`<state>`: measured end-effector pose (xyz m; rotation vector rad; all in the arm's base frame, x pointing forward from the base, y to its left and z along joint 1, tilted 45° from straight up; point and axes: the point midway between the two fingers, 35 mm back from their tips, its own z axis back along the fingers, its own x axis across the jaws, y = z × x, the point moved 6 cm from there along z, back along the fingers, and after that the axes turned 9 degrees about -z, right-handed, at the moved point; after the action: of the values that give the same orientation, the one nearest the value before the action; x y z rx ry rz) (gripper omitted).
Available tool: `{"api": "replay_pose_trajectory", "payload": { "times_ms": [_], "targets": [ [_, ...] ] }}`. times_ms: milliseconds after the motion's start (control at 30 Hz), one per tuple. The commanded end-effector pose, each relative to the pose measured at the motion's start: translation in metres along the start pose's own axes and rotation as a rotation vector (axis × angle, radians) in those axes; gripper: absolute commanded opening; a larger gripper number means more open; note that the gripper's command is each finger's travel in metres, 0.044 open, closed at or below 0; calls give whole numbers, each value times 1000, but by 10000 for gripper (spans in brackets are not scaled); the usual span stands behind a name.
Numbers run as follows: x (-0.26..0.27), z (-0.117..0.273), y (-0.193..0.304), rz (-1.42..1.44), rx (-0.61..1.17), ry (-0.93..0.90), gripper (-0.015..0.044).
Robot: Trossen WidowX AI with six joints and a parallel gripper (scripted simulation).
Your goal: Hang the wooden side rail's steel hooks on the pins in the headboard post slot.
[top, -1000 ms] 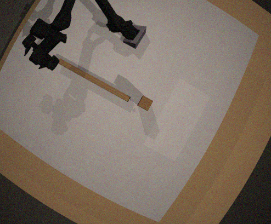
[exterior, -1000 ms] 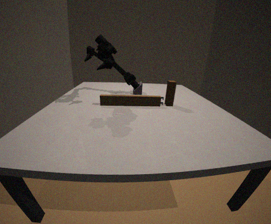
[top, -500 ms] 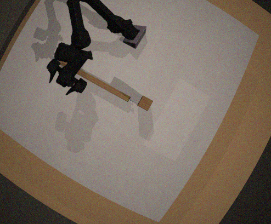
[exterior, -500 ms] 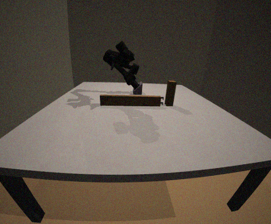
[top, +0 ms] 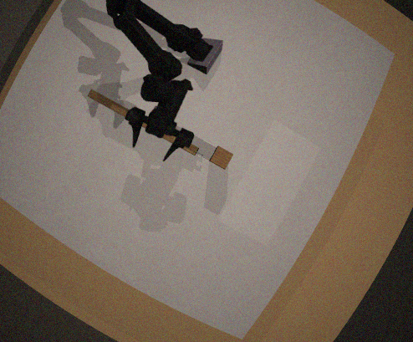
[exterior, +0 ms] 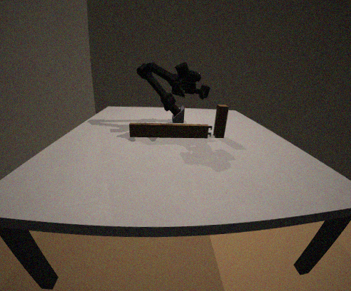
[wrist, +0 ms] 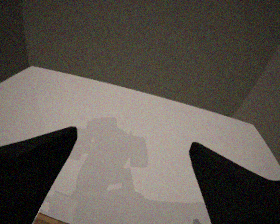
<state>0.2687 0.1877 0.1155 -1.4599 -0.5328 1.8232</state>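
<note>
The wooden side rail (top: 109, 104) (exterior: 168, 131) stands on its long narrow edge on the table. Its two steel hooks (exterior: 209, 131) point at the headboard post, with a small gap between them. The post (top: 221, 157) (exterior: 221, 122) stands upright. Its slot and pins cannot be made out. My gripper (top: 149, 153) (wrist: 135, 141) is wide open and empty. It is raised well above the table and, in the top view, overlaps the hook-end half of the rail. A sliver of wood shows at the wrist view's bottom left.
The arm's base (top: 214, 55) (exterior: 178, 116) stands on the table (top: 313, 101) (exterior: 159, 193), behind the rail in the exterior view. The arm's shadows fall around the rail. A paler rectangular patch (top: 275, 185) shows beyond the post in the top view.
</note>
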Motion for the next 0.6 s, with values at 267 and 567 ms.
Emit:
{"api": "replay_pose_trajectory", "payload": {
  "times_ms": [267,567],
  "targets": [
    [82,71,71,-191,-54,-338,440],
    [80,109,158,-132,16,-458,440]
  ]
}}
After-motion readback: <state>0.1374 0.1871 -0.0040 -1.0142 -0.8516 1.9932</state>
